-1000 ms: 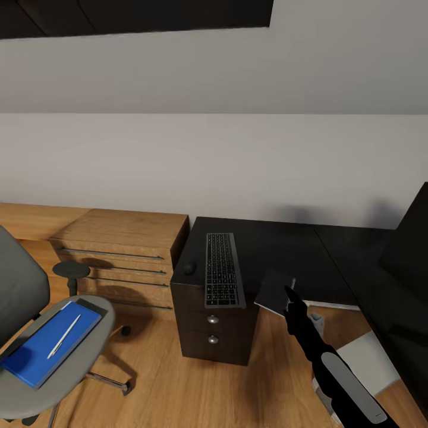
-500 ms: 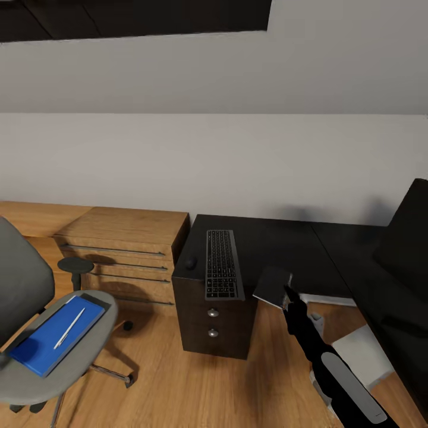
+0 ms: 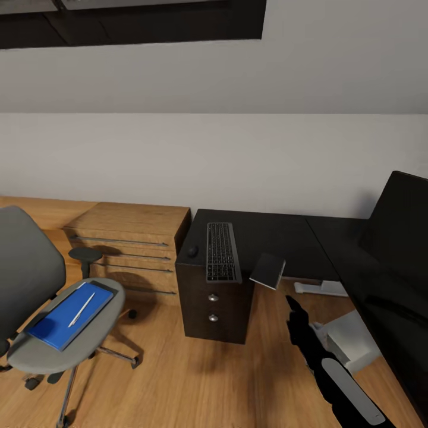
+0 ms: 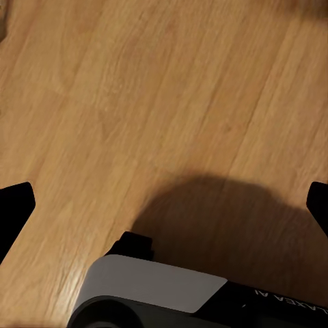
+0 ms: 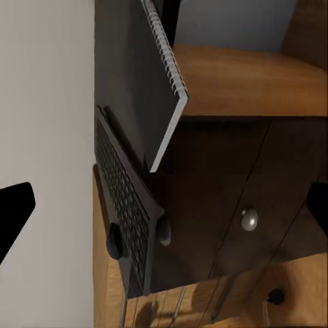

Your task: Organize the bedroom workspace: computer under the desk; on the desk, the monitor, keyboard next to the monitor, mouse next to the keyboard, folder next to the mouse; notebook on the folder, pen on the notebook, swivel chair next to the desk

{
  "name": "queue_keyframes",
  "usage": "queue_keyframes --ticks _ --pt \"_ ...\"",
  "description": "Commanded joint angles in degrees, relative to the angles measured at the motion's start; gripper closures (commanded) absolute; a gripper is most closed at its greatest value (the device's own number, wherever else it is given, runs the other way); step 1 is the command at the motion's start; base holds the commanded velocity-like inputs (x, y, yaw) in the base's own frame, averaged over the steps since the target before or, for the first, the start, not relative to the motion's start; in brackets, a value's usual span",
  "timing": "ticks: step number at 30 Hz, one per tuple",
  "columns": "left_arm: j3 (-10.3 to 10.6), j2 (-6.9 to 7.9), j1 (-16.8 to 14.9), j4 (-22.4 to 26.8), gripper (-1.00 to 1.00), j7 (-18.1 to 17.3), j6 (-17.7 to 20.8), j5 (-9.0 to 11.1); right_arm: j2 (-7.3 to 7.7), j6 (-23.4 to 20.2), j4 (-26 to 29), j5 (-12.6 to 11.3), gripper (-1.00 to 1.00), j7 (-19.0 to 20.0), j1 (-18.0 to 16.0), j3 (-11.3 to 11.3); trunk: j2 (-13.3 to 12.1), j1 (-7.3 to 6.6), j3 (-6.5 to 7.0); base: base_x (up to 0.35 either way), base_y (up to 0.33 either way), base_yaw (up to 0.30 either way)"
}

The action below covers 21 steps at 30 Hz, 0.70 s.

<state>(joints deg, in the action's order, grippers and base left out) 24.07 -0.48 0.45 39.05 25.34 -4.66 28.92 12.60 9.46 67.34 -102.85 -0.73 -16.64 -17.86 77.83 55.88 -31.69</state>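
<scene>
The counter (image 3: 279,235) runs black along the wall, its drawer unit (image 3: 217,309) at the near left end; the monitor (image 3: 395,238) stands on its right wing; the swivel chair (image 3: 35,285) sits well apart to the left, on the floor (image 3: 178,380).

The keyboard (image 3: 222,251) lies on the counter with its long axis running away from the robot; the mouse (image 3: 192,251) sits just left of it; the notebook (image 3: 267,270) rests at the counter's front edge, overhanging, just right of the keyboard.

The folder (image 3: 71,314) lies on the chair seat, long axis slanting toward the counter, the pen (image 3: 82,309) along it; by my reading this is what comes next, and it lies far left of the right fingers (image 3: 293,306), so the left arm is the nearer.

The right fingers, short of the notebook, are spread and hold nothing; the left fingers (image 4: 164,205) are likewise spread over bare floor.
</scene>
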Motion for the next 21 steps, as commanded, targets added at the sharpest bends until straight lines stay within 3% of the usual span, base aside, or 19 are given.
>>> queue_keyframes --ticks 1,4,6,17,21 --pt "0.27 0.04 -0.01 0.06 -1.00 0.32 -0.35 0.61 0.04 0.49 -0.68 -0.51 -1.00 -0.99 -0.08 -0.25 0.03 0.00 -0.04 -0.025 0.000 0.000" --pt "0.27 0.00 -0.01 0.06 -1.00 0.32 -0.40 0.56 -0.01 0.48 -1.74 -0.51 -1.00 -3.72 -0.16 -0.26 0.03 0.00 -0.04 -0.015 0.000 0.000" --pt "0.26 0.02 -0.01 0.06 -1.00 0.32 -0.43 0.53 -0.09 0.41 -4.36 -0.51 -1.00 -9.30 -0.42 -0.34 0.03 0.00 -0.04 -0.004 0.000 0.000" --pt "0.19 -0.04 -0.01 0.06 -1.00 0.32 -0.36 0.71 -0.69 -0.56 -8.73 -0.44 -1.00 -12.38 -1.03 -0.53 -3.98 -2.20 1.75 0.000 0.000 0.000" --pt "0.19 -0.04 -0.01 0.00 -1.00 0.32 -0.24 0.77 -1.74 -0.58 -12.81 -0.20 -1.00 -12.56 -2.54 -0.58 -5.58 -3.08 2.47 0.000 0.000 0.000"
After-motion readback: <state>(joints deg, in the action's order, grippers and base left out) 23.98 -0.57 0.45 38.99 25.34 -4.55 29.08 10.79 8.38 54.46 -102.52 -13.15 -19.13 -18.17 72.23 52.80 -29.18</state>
